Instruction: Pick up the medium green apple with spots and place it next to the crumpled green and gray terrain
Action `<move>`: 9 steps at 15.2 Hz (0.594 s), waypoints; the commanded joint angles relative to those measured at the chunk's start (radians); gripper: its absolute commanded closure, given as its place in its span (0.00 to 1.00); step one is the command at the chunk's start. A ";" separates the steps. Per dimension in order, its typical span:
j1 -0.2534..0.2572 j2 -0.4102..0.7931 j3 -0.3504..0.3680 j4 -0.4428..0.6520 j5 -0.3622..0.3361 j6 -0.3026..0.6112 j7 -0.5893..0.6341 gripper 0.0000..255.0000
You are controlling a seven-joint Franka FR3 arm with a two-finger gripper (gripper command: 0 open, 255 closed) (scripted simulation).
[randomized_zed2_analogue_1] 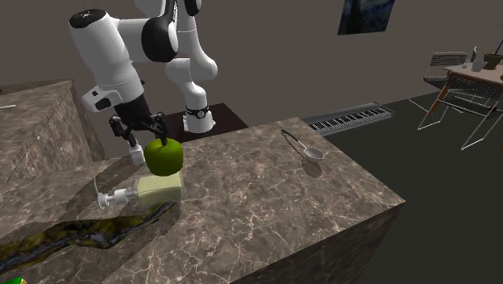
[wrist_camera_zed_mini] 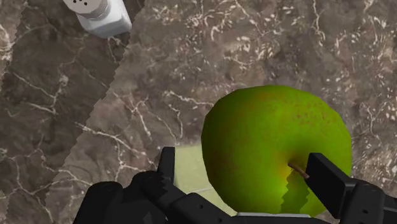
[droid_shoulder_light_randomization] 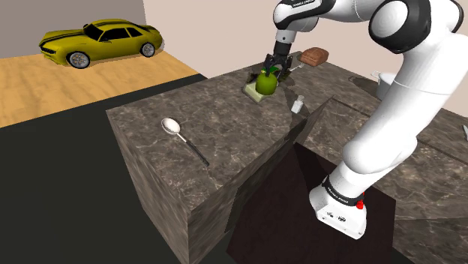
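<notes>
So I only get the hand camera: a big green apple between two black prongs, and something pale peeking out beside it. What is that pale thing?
Observer: It's a pale pump bottle lying on its side on the counter, close by the apple.
Visitor: And where's the crumpled green and grey thing?
Observer: The crumpled strip is long and dark. It lies just below the bottle in the second exterior view and runs off to that view's lower left.
Visitor: Anything else on that counter?
Observer: A spoon lies toward the second exterior view's right, well apart from the apple.
</notes>
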 commanded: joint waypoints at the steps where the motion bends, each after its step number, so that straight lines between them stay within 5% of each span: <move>1: -0.003 0.007 -0.003 0.034 -0.004 -0.054 -0.001 0.00; 9: -0.004 0.007 -0.004 0.060 -0.005 -0.080 0.000 0.00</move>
